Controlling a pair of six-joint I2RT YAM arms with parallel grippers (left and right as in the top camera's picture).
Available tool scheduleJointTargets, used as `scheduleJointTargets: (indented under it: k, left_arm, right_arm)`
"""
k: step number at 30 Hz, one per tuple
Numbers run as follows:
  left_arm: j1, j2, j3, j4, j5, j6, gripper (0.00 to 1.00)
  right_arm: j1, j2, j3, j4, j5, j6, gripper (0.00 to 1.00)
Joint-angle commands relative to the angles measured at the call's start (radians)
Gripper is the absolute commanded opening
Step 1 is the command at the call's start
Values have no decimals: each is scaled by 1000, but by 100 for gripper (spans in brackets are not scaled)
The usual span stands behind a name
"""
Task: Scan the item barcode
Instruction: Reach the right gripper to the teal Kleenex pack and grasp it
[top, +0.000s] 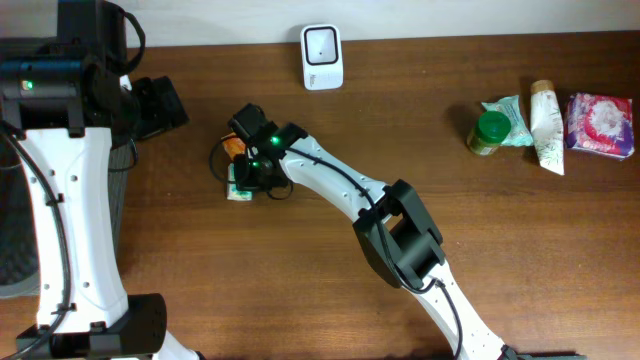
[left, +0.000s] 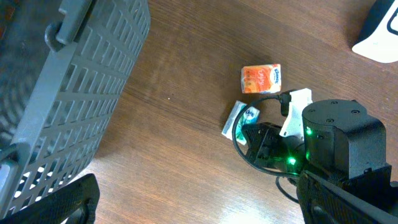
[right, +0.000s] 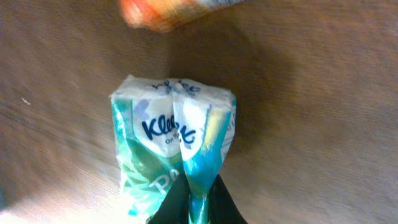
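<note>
The tissue pack (right: 174, 143) lies on the desk (top: 300, 280), nearer the robot than the white scanner (top: 322, 57) and off to its left. The right tool (right: 194, 202) is pinched tight on the pack's wrapper at one end. An orange packet (left: 261, 78) lies just beside the pack on the scanner side, close to that tool. Further left of the scanner the left tool (left: 199, 208) hangs spread wide, holding nothing, by a grey basket (left: 74, 93). Well to the scanner's right lie a green-lidded jar (top: 489, 131), a tube (top: 546, 125) and a pink pack (top: 600, 125).
</note>
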Motion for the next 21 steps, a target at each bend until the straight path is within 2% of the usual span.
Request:
scheduleJointTargets:
  k: [1,4,6,7,8,9,10,11,14,15,18,21]
  left_arm:
    - [2,-15,3,-1,-4,-6,99]
    - [2,-15,3,-1,-4,-6,99]
    - [2,-15,3,-1,-4,-6,99]
    - [2,-15,3,0,-4,-6,99]
    - [2,-15,3,-1,-4,-6,99]
    - [2,-15,2,-1,-4,-6,99]
    - [2,-15,3,-1,-4,-6,99]
    - [2,-15,3,-1,-4,-6,99]
    - [2,-15,3,0,-4,-6,99]
    - [2,-15,3,-1,-4,-6,99]
    - [2,-15,3,0,-4,-6,99]
    - [2,-15,3,-1,-4,-6,99]
  right_arm:
    - [-69,-48,-27,-149,175,-44,4]
    - [-200,-101,-27,-317,188,-238,4]
    - [-243,-139,-18,-398,198,-276,24]
    - [-243,-161,9,-456,248,-276,30]
    - [-240,-185,34,-505,299,-277,45]
    - [-228,-211,52,-541,309,-312,89]
    - [-202,-233,59,-547,308,-367,94]
    - [-179,-232,59,-515,308,-369,93]
    - [-99,-200,45,-397,310,-369,67]
    - [-77,-182,24,-354,314,-369,64]
    - [-78,-129,6,-337,377,-377,64]
    - [-78,-69,4,-315,402,-377,56]
